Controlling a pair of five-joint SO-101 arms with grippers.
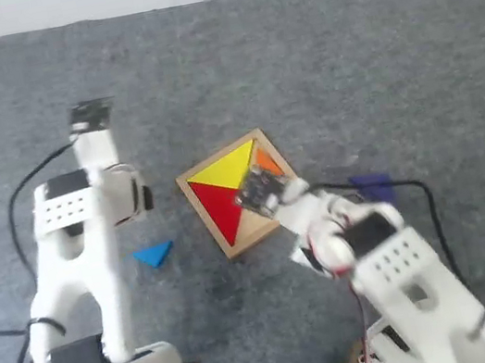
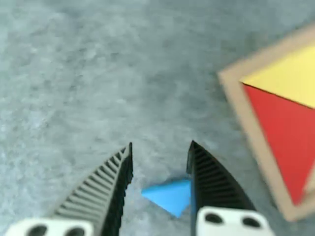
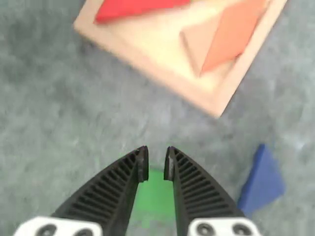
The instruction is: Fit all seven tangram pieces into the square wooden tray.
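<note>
The square wooden tray lies mid-table and holds a yellow piece, a red piece and an orange piece. A light blue triangle rests on the carpet to the tray's left. In the left wrist view my left gripper hangs open over this triangle, one finger on each side, with the tray's corner close by. My right gripper is shut on a green piece, just off the tray's edge. A dark blue piece lies beside it.
Grey carpet covers the whole table. The dark blue piece sits to the right of the tray, next to the right arm and its black cable. The left arm stands left of the tray.
</note>
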